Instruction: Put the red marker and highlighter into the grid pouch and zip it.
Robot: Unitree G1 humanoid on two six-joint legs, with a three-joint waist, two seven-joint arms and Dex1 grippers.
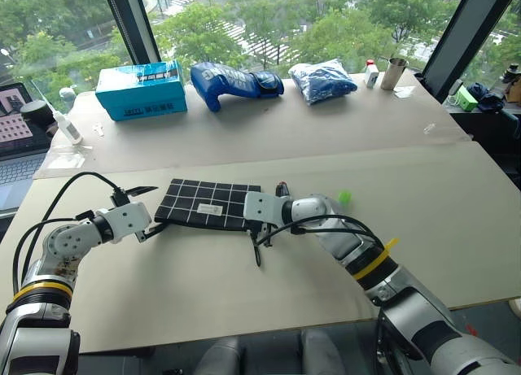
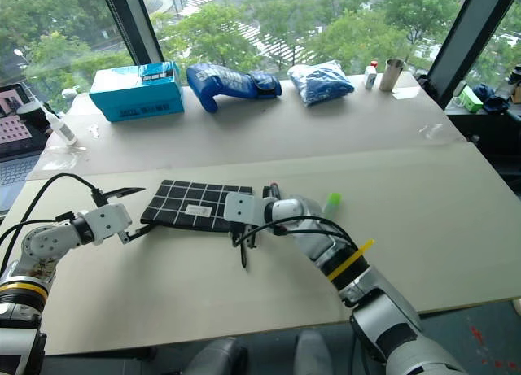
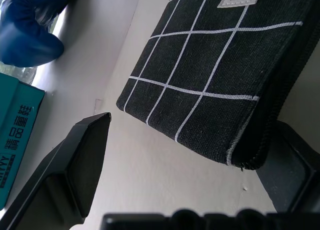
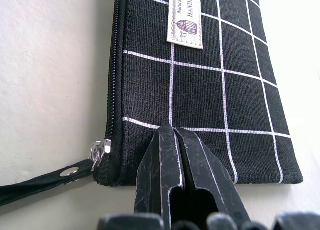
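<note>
Right wrist view has the right gripper (image 4: pixel 175 140) with its jaws pressed together, holding nothing, their tips resting on the grid pouch (image 4: pixel 210 85) just beside its corner at the zipper end. The zipper slider (image 4: pixel 100 149) sits at that corner, with the black pull cord (image 4: pixel 35 182) trailing off it over the surface (image 4: pixel 50 65). A white label (image 4: pixel 186 18) lies farther up the pouch.

At the pouch's opposite short end, the left gripper (image 3: pixel 185 155) has its jaws wide apart, one black finger (image 3: pixel 75 165) out on the bare surface and the other beside the pouch's corner; nothing is clamped between them.

From the head cameras, the pouch lies flat near the middle of the surface, between the two grippers. The highlighter (image 2: pixel 331 201) lies just behind the right forearm, outside the pouch. A dark, red-tipped end of the red marker (image 2: pixel 273 188) peeks up behind the right wrist, mostly hidden.

Along the far edge sit a teal box (image 1: pixel 141 90), a blue boxing glove (image 1: pixel 232 83) and a blue bag (image 1: pixel 322 80).
</note>
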